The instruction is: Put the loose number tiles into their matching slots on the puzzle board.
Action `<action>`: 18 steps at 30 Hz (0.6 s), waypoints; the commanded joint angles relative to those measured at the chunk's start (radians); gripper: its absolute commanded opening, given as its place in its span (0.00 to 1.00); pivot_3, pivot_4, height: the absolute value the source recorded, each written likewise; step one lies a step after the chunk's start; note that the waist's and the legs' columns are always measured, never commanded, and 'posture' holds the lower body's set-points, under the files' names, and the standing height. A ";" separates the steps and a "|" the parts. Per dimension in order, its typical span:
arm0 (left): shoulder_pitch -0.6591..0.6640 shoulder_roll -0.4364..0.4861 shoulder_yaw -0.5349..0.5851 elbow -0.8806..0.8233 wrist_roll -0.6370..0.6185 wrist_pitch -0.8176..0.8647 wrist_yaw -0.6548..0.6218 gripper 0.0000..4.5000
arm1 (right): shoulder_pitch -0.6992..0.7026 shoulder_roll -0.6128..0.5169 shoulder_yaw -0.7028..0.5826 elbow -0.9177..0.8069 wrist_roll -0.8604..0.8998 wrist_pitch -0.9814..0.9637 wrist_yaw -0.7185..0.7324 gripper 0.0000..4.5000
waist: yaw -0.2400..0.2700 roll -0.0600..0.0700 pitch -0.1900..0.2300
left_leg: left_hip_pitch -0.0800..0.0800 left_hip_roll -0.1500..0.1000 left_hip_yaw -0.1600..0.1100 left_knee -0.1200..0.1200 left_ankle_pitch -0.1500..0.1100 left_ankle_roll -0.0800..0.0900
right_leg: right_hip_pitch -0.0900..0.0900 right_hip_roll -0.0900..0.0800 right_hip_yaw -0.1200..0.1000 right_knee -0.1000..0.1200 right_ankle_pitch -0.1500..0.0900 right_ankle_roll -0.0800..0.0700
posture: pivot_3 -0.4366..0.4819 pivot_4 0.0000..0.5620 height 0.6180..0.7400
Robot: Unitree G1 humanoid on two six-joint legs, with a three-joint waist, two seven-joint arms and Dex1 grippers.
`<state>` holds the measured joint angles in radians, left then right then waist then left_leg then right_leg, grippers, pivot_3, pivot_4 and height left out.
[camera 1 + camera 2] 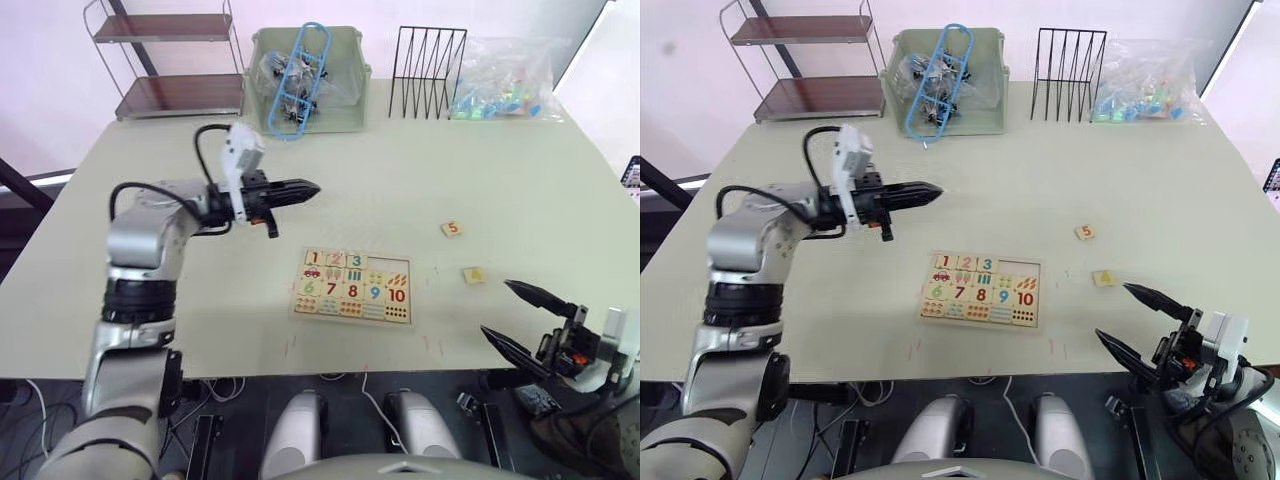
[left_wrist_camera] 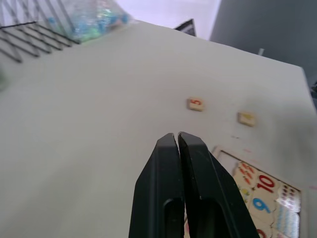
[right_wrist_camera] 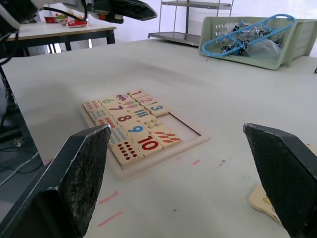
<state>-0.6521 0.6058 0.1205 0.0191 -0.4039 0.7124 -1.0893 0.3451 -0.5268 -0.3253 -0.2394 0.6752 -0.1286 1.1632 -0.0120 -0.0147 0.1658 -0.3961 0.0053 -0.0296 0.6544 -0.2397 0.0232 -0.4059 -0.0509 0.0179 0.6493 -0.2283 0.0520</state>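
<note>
A: Where's the left gripper (image 1: 308,189)?
B: Raised above the table (image 1: 420,180), fingers pressed together with nothing between them. The puzzle board (image 1: 352,286) lies below and slightly ahead of its tips, well apart.

A: And the right gripper (image 1: 528,317)?
B: Low at the table's near edge, fingers spread wide — empty. The board sits off to its left.

A: The loose tiles?
B: 2 on the bare table. The 5 tile (image 1: 452,229) lies beyond the right gripper, well apart; a tile with a yellow mark (image 1: 474,274) lies just ahead of its upper finger — I cannot read the digit.

A: The board itself?
B: 1, 2 and 3 fill the top row; the 2 slots (image 1: 388,264) beside the 3 are open.
</note>
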 commanded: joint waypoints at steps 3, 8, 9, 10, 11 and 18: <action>0.108 0.011 0.105 -0.105 -0.052 -0.047 0.091 0.03 | -0.025 -0.017 -0.023 0.025 0.031 0.012 0.033 1.00 | 0.002 0.000 0.000 | 0.000 0.000 0.000 0.000 0.000 0.000 | 0.000 -0.001 0.000 0.000 0.000 0.000 | 0.48 0.27 1.00; 0.351 0.029 0.225 -0.191 -0.048 -0.119 0.165 0.46 | -0.087 -0.012 -0.018 0.067 0.036 0.037 0.022 1.00 | 0.000 0.000 0.000 | 0.001 0.000 0.001 -0.001 0.000 0.000 | 0.000 -0.002 0.001 0.000 0.000 0.000 | 0.48 0.27 1.00; 0.389 0.030 0.236 -0.207 -0.040 -0.133 0.179 0.49 | -0.092 -0.011 -0.019 0.078 0.034 0.035 0.028 1.00 | -0.002 0.000 0.000 | 0.001 0.000 0.000 -0.001 0.000 0.000 | 0.000 -0.002 0.001 0.000 0.000 0.000 | 0.48 0.27 1.00; 0.426 0.025 0.253 -0.228 -0.046 -0.136 0.197 0.56 | -0.097 -0.011 -0.020 0.091 0.029 0.032 0.033 1.00 | -0.002 0.000 0.000 | 0.001 0.000 0.001 -0.001 0.000 0.000 | 0.000 -0.002 0.001 0.000 0.000 0.000 | 0.48 0.27 1.00; 0.461 0.022 0.270 -0.250 -0.055 -0.139 0.212 0.63 | -0.103 -0.012 -0.020 0.102 0.025 0.031 0.035 1.00 | 0.000 0.000 0.000 | 0.002 0.001 0.002 -0.001 0.000 0.000 | 0.000 -0.002 0.002 0.000 0.000 0.000 | 0.48 0.27 1.00; 0.728 -0.014 0.390 -0.407 -0.110 -0.159 0.292 0.97 | -0.136 -0.042 -0.053 0.179 0.021 0.054 0.041 1.00 | 0.012 0.000 0.000 | 0.001 0.000 0.002 -0.001 0.000 0.000 | 0.000 -0.005 0.002 -0.001 -0.001 -0.003 | 0.48 0.27 1.00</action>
<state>0.0451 0.5964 0.4609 -0.3253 -0.4904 0.5771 -0.8153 0.2055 -0.5525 -0.3401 -0.0658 0.6888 -0.0736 1.1940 0.0001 -0.0144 0.1654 -0.3949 0.0053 -0.0272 0.6532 -0.2399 0.0231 -0.4055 -0.0556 0.0193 0.6477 -0.2296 0.0492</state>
